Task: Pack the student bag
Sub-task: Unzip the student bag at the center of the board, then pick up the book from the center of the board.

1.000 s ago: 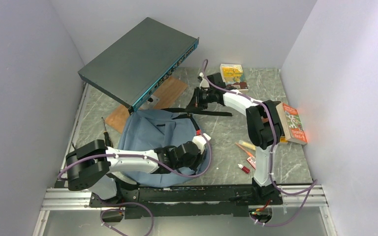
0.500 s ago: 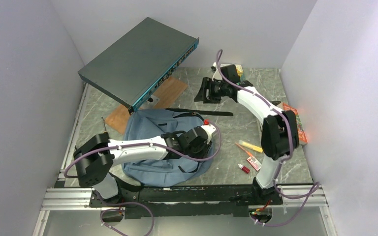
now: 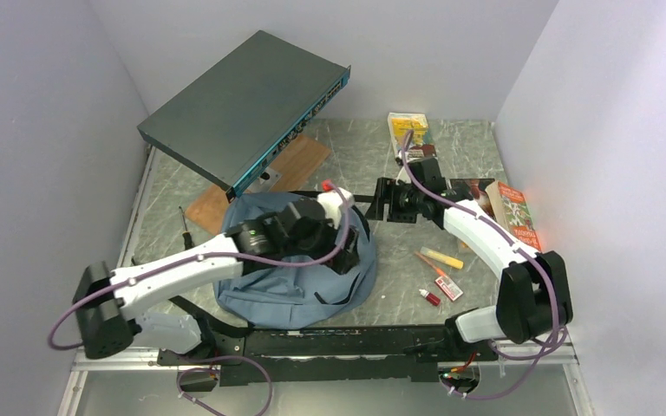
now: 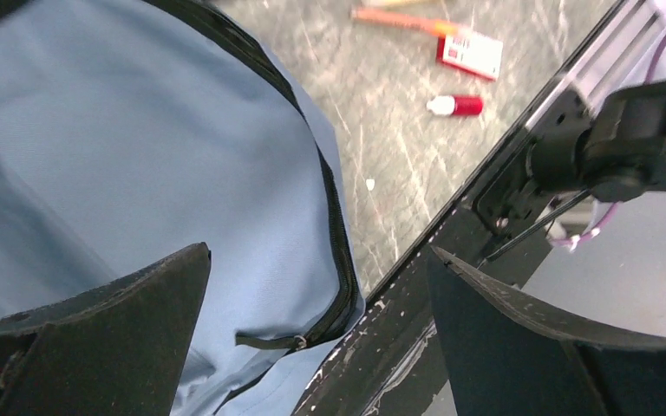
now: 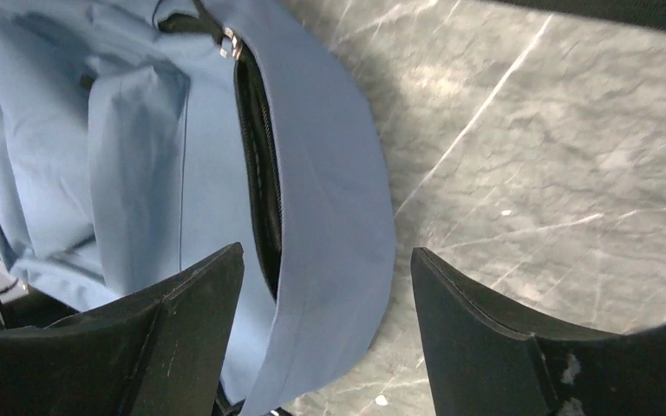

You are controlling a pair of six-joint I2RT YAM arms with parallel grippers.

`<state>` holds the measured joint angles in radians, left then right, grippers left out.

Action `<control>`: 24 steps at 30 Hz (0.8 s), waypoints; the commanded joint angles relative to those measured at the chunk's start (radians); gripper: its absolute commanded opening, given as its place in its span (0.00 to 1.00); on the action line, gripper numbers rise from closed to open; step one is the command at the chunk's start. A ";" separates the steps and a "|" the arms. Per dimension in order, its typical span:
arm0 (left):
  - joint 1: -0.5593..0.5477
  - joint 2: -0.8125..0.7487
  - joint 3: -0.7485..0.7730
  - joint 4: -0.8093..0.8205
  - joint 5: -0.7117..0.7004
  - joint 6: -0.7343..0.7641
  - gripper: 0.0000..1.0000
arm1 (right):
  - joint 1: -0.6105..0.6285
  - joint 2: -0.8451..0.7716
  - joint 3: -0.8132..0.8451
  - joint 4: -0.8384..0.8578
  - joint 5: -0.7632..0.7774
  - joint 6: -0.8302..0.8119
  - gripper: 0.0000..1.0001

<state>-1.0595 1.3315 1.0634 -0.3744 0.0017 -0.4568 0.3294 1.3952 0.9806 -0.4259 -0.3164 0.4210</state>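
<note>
student bag point(image 4: 139, 156) beneath left pincer point(image 4: 316, 260)

Two arms on show, same build. Left arm point(image 3: 182, 267): long white shell, black motor housings at the joints, a fat black drum point(image 3: 277, 232) right behind the left claw point(image 4: 316, 260). A purple cable point(image 3: 208, 256) hugs the shell all the way back from that claw, and there's a red cap point(image 3: 325, 185) on the white block point(image 3: 340, 204) just behind it. Fingers point(image 4: 95, 338) are matte black wedges, broad, tapering to points, pale scuffs along one edge. Right arm point(image 3: 477, 234), same white-and-black scheme, its purple lead point(image 3: 405, 147) curling out behind the right claw point(image 5: 327, 251). Fingers point(image 5: 486, 347) there: black too, with a few white flecks near the root.
</note>
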 commanded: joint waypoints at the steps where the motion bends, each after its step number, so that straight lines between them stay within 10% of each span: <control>1: 0.065 -0.130 0.013 -0.040 0.011 -0.009 1.00 | 0.066 -0.066 -0.042 0.044 0.007 -0.034 0.74; 6: 0.117 -0.223 -0.031 -0.029 0.001 -0.046 1.00 | 0.122 -0.078 -0.072 0.063 0.057 -0.012 0.69; 16: 0.138 -0.220 -0.111 0.047 0.089 -0.118 1.00 | 0.143 -0.100 -0.120 0.089 0.050 0.016 0.10; 24: 0.136 -0.226 -0.078 0.066 0.185 -0.071 1.00 | -0.005 -0.120 -0.021 0.083 0.197 0.061 0.60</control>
<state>-0.9241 1.1191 0.9424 -0.3553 0.1108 -0.5518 0.4057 1.2945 0.8692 -0.3733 -0.2279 0.4629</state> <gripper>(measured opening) 0.996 0.507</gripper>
